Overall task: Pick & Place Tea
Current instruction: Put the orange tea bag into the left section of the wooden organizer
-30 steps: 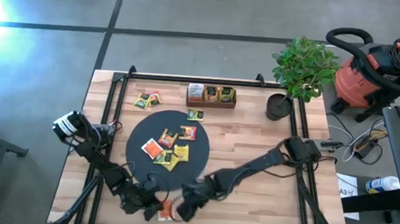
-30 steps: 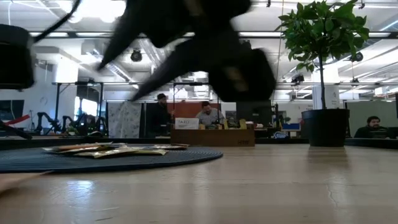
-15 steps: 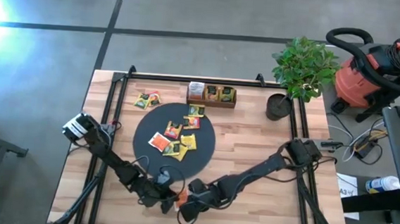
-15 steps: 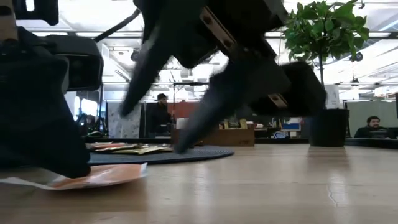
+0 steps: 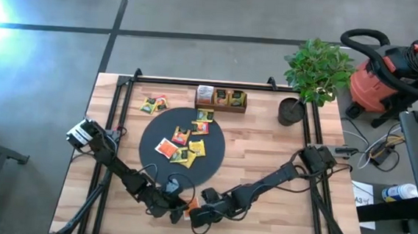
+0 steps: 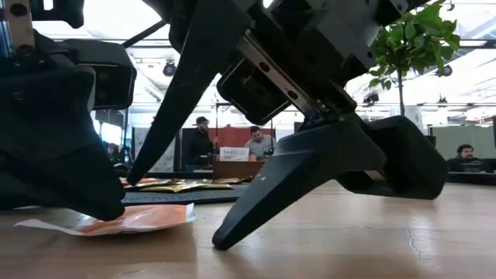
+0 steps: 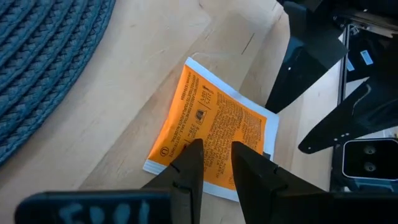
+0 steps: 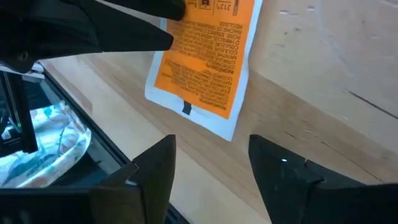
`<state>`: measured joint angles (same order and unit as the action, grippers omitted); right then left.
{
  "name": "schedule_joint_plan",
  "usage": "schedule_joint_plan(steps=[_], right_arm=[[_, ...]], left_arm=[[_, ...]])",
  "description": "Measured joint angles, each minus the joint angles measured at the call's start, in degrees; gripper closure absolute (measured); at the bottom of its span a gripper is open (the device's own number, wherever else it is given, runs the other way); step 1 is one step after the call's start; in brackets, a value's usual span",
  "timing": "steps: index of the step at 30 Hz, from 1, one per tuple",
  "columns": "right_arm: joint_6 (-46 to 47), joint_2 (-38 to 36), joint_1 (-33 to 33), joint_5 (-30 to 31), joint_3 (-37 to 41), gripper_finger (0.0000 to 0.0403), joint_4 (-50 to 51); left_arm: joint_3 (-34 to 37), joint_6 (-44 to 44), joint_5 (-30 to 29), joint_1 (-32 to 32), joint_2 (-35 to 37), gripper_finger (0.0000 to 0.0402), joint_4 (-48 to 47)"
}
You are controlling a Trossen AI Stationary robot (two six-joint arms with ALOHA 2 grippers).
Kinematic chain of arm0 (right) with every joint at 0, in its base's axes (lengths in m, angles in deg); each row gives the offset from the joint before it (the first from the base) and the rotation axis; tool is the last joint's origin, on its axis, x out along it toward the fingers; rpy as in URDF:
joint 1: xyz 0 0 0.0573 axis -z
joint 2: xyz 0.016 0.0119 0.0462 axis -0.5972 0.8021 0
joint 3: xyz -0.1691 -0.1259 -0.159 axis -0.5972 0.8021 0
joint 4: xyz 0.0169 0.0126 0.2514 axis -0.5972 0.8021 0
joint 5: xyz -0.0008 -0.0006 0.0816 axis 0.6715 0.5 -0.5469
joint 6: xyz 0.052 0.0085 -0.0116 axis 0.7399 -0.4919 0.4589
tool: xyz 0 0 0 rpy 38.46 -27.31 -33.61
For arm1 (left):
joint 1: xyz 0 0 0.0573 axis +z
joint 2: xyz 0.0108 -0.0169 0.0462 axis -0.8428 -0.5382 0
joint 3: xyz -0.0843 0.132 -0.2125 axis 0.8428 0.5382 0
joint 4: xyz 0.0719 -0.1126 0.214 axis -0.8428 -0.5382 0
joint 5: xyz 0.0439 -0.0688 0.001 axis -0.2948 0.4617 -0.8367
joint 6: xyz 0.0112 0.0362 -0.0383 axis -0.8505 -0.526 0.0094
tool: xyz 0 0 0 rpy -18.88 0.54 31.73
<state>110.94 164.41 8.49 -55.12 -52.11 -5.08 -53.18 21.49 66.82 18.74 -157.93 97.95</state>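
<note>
An orange tea packet (image 7: pixel 211 134) lies flat on the wood near the table's front edge (image 5: pixel 191 202). My left gripper (image 7: pixel 214 149) stands over one edge of it, fingers nearly together. My right gripper (image 8: pixel 211 152) is open, its fingers wide apart just short of the packet's other end (image 8: pixel 202 68); in the low view one finger (image 6: pixel 232 232) slants down to the table beside the packet (image 6: pixel 132 221). Several more tea packets (image 5: pixel 183 146) lie on the black disc (image 5: pixel 206 177). My left gripper rests both fingertips (image 7: pixel 194 152) on the packet's printed top face, just inside its nearer edge (image 7: pixel 208 183), slanting down from the table's left. In the low view the fingertip (image 6: pixel 105 208) sits on top of the packet, which lies flat on the table.
A wooden compartment tray (image 5: pixel 221 99) with packets stands at the far edge. Two loose packets (image 5: pixel 153 104) lie left of it. A potted plant (image 5: pixel 298 108) stands at the far right. Black frame rails (image 5: pixel 113 118) run along the table's sides and back. Bare wood lies right of the disc.
My left gripper has gone toward the table's right and far side, sliding the orange packet along the wood with it. The black disc with its packets has shifted slightly toward the far edge. My right gripper has sunk toward the table, rolled, and opened wide beside the packet.
</note>
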Motion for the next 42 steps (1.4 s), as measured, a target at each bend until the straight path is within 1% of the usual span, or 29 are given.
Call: schedule_joint_plan(steps=[2, 5, 9, 16, 26, 32, 35, 38, 42], right_arm=[[0.23, 0.0, 0.02, 0.6, 0.02, 0.02, 0.05], [1.37, 0.07, -0.11, 3.56, 0.02, 0.0204, 0.11], [2.65, 0.15, -0.07, 5.47, 0.07, 0.0227, -0.13], [2.37, 0.37, 0.22, 6.91, 0.18, 0.029, -1.28], [-0.96, 0.39, 1.2, 6.62, 0.2, 0.0387, -2.51], [-2.06, 0.37, 1.29, 6.43, 0.2, 0.0394, -2.51], [-2.05, 0.09, 1.26, 6.4, 0.2, 0.0394, -2.39], [-1.05, -0.83, 1.18, 7.06, 0.15, 0.0394, -1.82], [1.5, -2.75, 1.16, 12.43, 0.15, 0.0394, -0.79]], left_arm=[[-0.08, 0.0, -0.02, 0.0, 0.0, 0.0319, 0.02], [-0.33, 0.02, -0.04, 0.0, 0.0, 0.0319, 0.11], [-0.52, 0.07, -0.08, 0.0, 0.0, 0.0319, 0.35], [-0.91, 0.08, -0.21, 0.0, 0.0, 0.0319, 0.45], [-1.17, -1.13, -0.22, 0.0, 0.07, 0.0319, 0.5], [-1.17, -2.78, -0.22, 0.0, 0.41, 0.0319, 0.5], [-1.17, -5.11, -0.45, 0.0, 2.01, 0.0319, 0.43], [-1.17, -10.03, -3.74, -0.18, 5.43, 0.0319, 0.48], [-1.17, -19.37, -9.36, -0.94, 12.16, 0.0319, -0.86]])
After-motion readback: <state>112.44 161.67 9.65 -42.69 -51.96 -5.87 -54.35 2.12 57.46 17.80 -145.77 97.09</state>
